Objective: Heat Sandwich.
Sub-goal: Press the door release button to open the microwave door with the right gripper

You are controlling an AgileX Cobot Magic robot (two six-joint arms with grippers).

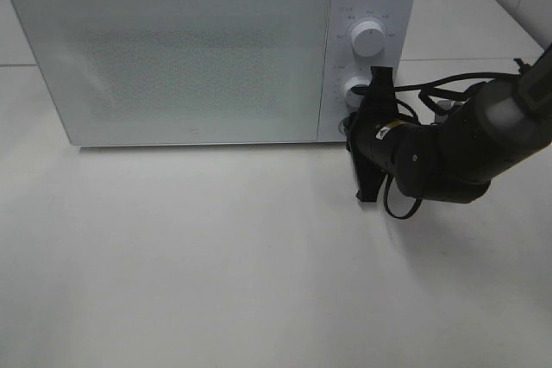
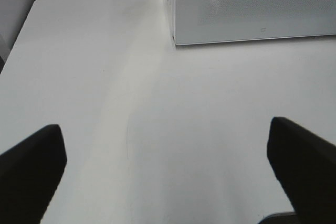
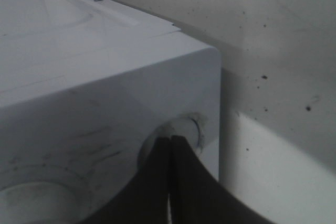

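The microwave stands door-closed on the white surface; the sandwich is out of sight, presumably inside. The left pincer hangs apart. The right pincer, tips together, sits against the lower knob; it should press squarely and turn without slipping.

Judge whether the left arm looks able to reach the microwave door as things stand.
Probably yes: only bare table lies between the open left gripper and the microwave door; the right gripper is off at the lower knob.
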